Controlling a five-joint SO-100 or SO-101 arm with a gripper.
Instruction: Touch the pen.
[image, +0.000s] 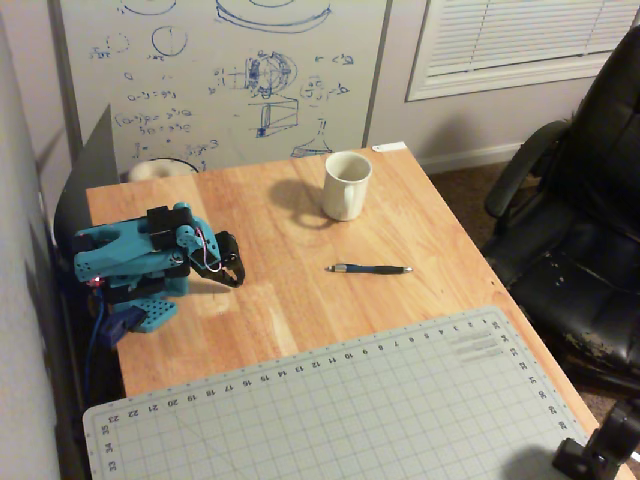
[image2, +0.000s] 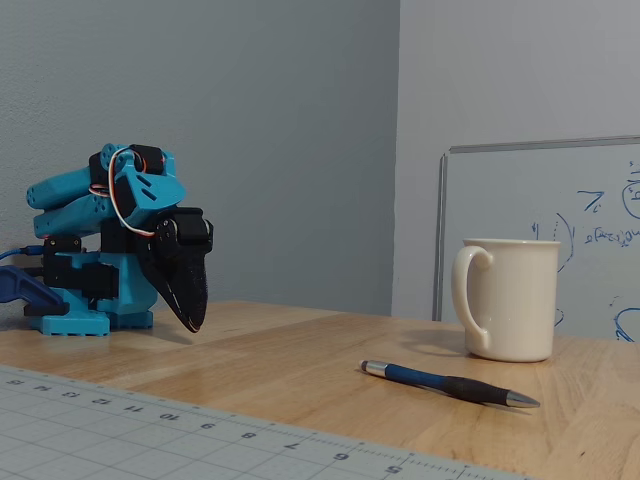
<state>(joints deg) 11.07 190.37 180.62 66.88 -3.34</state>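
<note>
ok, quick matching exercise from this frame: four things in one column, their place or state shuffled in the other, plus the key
Things:
1. pen
2. mug
3. gripper
4. cutting mat

Places or states:
A. standing upright near the table's far edge
B. folded back by the arm's base, fingers together, pointing down
C. covering the table's near end in the overhead view
D. lying flat on bare wood, nothing touching it

Pairs: 1-D, 2-A, 3-B, 4-C

The whiteboard (image2: 545, 240) runs off the fixed view's right edge — the cutting mat (image2: 150, 430) off its bottom
</note>
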